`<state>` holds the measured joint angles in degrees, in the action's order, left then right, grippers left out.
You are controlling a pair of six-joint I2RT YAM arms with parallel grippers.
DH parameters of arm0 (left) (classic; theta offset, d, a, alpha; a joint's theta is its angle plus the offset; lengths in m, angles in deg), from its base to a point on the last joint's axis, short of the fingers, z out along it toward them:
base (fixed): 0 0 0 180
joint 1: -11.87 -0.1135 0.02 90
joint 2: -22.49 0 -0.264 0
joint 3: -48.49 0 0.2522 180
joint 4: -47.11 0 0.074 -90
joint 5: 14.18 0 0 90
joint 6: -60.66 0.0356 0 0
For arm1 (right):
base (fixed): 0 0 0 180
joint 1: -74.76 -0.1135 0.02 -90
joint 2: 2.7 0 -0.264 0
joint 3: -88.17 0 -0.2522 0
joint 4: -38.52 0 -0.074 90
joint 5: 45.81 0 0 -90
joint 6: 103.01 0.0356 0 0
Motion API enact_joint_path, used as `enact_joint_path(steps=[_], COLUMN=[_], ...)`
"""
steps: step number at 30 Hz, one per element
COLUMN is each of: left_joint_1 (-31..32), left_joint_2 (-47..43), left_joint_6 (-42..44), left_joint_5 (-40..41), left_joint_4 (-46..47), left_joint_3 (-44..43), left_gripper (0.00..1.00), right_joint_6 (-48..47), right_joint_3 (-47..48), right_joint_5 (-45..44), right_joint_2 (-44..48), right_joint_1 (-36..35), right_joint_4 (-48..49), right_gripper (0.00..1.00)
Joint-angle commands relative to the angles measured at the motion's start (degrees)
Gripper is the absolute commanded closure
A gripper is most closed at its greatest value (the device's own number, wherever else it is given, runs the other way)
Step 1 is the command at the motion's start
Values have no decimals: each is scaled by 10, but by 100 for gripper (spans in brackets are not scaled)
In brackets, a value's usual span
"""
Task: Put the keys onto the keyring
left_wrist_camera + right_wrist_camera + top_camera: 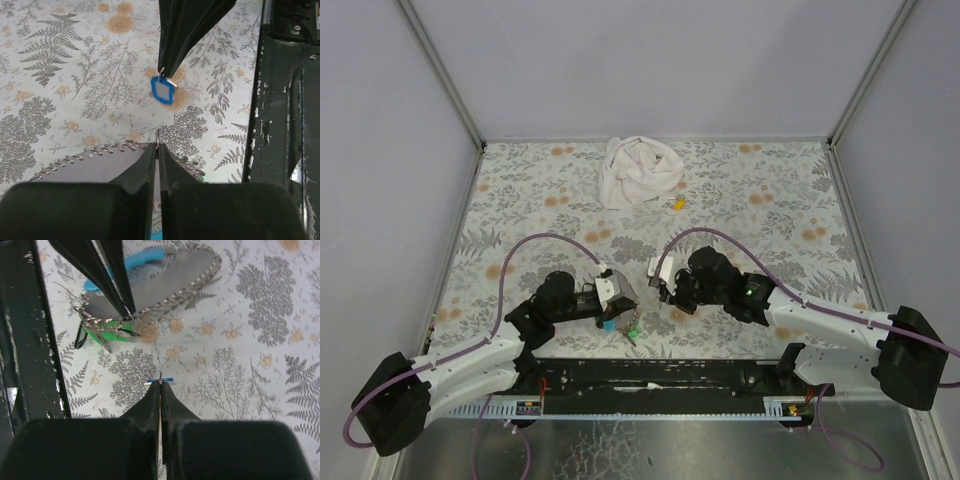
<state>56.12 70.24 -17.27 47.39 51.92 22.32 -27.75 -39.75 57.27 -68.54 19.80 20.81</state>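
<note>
Flower-and-fern printed bench (520, 210), crumpled white cloth (638, 172) lay at its far edge, small yellow piece (677, 204) sat just beside the cloth, green keys (107, 334) lay well apart from the cloth, on its near side.

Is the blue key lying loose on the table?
No, the right gripper has the blue key pinched in its fingers.
</note>
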Motion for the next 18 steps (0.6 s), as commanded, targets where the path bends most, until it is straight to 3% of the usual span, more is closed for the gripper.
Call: enact_joint_path(steps=[1, 18], left_joint_1=[-1, -2], left_joint_2=[5, 23], left_joint_6=[19, 24], left_joint_5=[-48, -76], left_joint_4=[46, 47], left_joint_3=[-28, -35], left_gripper=[100, 100], right_joint_6=[-57, -97], right_joint_3=[5, 63], right_joint_5=[83, 148], right_joint_2=[-9, -53], right_joint_1=[4, 4], right_joint_4=[50, 0], right_gripper=[100, 100])
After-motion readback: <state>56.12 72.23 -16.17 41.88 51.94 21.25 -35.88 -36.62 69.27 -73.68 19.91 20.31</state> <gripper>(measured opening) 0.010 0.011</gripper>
